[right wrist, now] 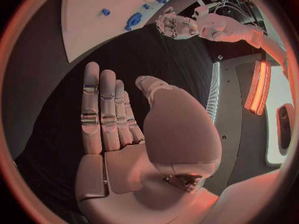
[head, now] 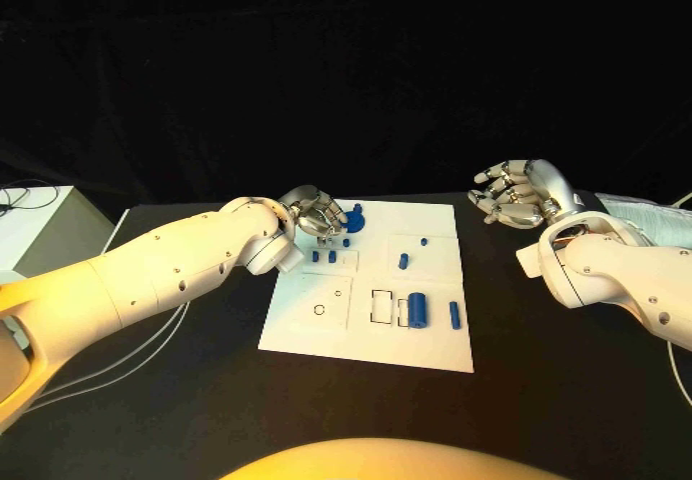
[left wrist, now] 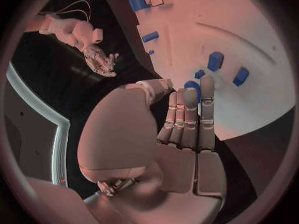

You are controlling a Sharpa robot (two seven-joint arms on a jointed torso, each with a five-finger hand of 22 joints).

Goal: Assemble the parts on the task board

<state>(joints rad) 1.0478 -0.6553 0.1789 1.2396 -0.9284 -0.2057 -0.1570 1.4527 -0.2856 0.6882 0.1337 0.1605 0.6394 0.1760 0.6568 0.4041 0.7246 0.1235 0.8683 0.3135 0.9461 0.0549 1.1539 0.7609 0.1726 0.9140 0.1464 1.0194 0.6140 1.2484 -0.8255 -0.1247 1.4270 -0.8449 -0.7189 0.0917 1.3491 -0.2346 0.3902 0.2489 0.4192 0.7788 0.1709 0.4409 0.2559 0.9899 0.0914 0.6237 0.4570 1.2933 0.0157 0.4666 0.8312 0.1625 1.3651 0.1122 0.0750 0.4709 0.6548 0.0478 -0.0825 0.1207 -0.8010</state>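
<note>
1. Table [head: 173, 400]: black surface. The white board lies near its middle, with 1 arm on each side.

2. Left arm [head: 159, 270]: white, reaching in over the table's left part toward the far left corner of the board.

3. Left hand [head: 307, 210]: silver, over the board's far left corner, just beside a blue part there. In the left wrist view [left wrist: 181, 134] the fingers [left wrist: 207, 104] lie straight and side by side, the palm flat, with nothing held. The fingertips are just above the blue part; contact cannot be told.

4. Task board [head: 368, 345]: white plate, long side running away from the robot. Outlined recesses show on its near half.

5. Parts, all blue:
   - 1 rounded piece [head: 355, 217] at the far left corner, partly behind the left hand.
   - 2 small pieces [head: 323, 257] side by side, just nearer than the hand.
   - 1 small piece [head: 424, 240] far and right of centre.
   - 1 short piece [head: 404, 262] near the middle.
   - 1 thick cylinder [head: 418, 309] on the near right half, beside an outlined recess.
   - 1 thin bar [head: 454, 315] close to the board's right edge.

6. Right arm [head: 635, 285]: white, over the table right of the board.

7. Right hand [head: 512, 198]: silver, raised, well apart from the board's far right corner. In the right wrist view [right wrist: 131, 144] the fingers are extended and the palm is bare; it holds nothing.
</note>
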